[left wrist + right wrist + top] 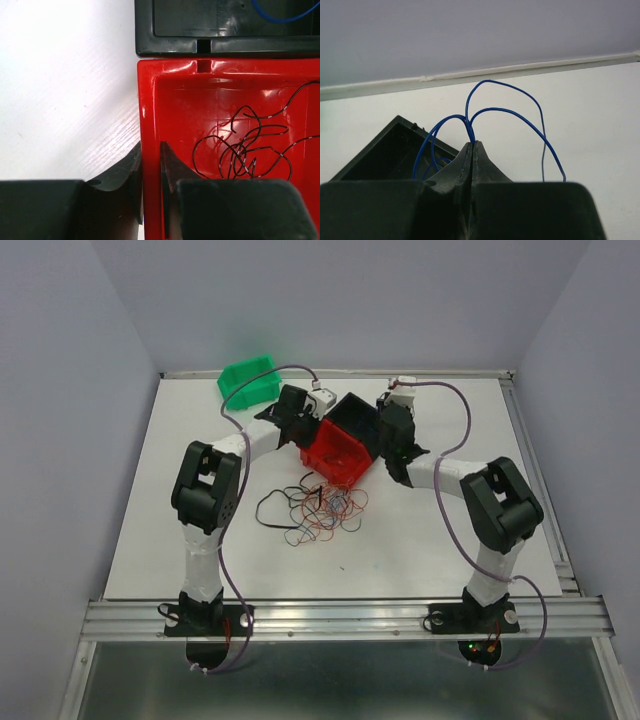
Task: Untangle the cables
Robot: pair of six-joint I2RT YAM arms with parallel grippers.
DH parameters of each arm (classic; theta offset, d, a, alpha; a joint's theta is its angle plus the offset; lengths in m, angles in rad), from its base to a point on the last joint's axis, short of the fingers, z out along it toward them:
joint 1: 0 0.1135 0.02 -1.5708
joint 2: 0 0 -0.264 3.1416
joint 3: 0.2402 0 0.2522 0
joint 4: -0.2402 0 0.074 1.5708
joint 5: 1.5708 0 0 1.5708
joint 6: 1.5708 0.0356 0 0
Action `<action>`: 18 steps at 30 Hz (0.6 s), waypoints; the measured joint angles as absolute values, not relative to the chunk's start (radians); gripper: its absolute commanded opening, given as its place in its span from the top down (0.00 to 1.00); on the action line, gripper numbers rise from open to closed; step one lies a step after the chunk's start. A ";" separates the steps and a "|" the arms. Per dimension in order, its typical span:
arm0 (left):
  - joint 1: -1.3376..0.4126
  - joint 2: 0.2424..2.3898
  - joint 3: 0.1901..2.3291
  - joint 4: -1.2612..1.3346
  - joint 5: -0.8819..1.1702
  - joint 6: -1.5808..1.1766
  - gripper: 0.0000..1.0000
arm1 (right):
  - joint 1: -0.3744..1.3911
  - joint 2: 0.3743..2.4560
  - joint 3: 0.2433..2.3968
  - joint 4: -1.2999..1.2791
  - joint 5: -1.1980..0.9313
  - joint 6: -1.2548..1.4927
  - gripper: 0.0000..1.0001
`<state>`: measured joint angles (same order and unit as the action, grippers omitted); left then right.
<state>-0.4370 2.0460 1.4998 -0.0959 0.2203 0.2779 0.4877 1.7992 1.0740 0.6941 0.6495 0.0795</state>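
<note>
A loose tangle of thin red, black, blue and orange cables point(322, 508) lies on the white table in front of the bins. My left gripper point(150, 147) is shut on the left wall of the red bin point(150, 100), one finger outside and one inside. Black wires point(245, 150) lie coiled inside that bin. My right gripper point(473, 143) is shut on a blue cable point(505, 100), whose loops arch above the fingertips beside the black bin point(385, 155). From above, the left gripper point(310, 435) and right gripper point(388, 412) flank the red bin point(337, 452) and the black bin point(352, 415).
A green bin point(250, 380) stands at the back left of the table. The black bin point(225, 45) touches the red bin's far end and holds a piece of blue wire point(280, 17). Grey walls enclose the table on three sides.
</note>
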 measured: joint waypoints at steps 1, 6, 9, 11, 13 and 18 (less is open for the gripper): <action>-0.437 2.045 1.500 -0.099 0.218 0.278 0.91 | 0.508 1.826 1.080 0.707 0.676 0.044 0.99; -0.437 2.044 1.500 -0.107 0.216 0.275 0.91 | 0.575 1.908 1.133 0.736 0.737 -0.042 0.99; -0.437 2.044 1.500 -0.109 0.215 0.275 0.91 | 0.598 1.923 1.151 0.749 0.731 -0.049 0.99; -0.437 2.044 1.500 -0.111 0.215 0.274 0.91 | 0.603 1.923 1.160 0.749 0.718 -0.040 0.99; -0.437 2.044 1.500 -0.111 0.215 0.274 0.91 | 0.603 1.925 1.177 0.746 0.702 -0.018 0.99; -0.437 2.044 1.500 -0.112 0.215 0.274 0.91 | 0.603 1.945 1.230 0.745 0.675 0.022 0.99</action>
